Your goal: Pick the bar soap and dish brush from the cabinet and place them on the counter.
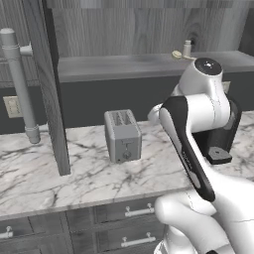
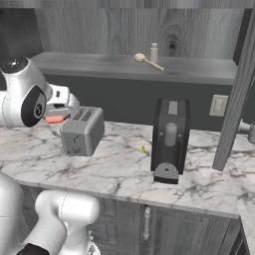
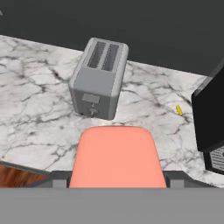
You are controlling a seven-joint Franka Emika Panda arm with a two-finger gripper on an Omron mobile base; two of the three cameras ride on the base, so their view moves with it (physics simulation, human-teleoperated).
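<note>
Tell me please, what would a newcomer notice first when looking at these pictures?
Most striking is the orange-red bar soap, held in the gripper above the white marble counter, just in front of the grey toaster. Next, the dish brush lies on the cabinet shelf, close to a small beige bottle. A tall black coffee machine stands on the counter to the toaster's right.

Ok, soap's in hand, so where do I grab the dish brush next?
Take the dish brush at mid-handle, from the open cabinet front and above. It lies flat on the cabinet shelf, round head toward the small bottle, thin handle angled out to the right, so close the jaws across the handle.
</note>
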